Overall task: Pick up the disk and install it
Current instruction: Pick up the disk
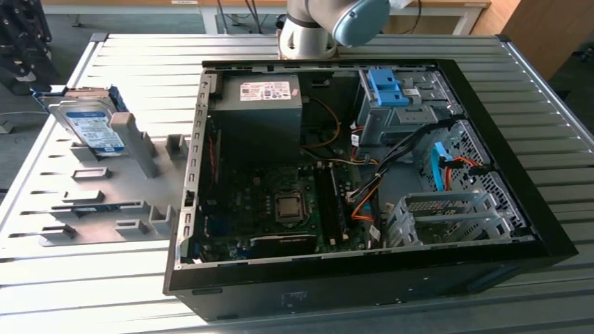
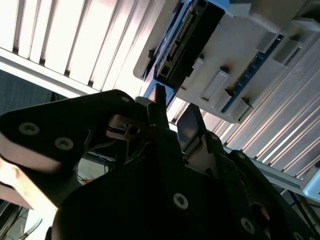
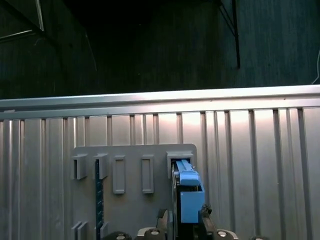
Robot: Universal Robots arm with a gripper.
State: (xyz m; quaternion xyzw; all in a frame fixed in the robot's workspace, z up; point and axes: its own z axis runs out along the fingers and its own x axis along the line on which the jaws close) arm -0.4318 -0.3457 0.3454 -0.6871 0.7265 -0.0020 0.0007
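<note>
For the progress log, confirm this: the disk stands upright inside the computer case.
Not right. The disk does stand upright, but in the grey holder rack outside the computer case, at the exterior view's left. The exterior view shows this.

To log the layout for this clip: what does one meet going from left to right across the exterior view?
disk → power supply box → blue bracket
</note>
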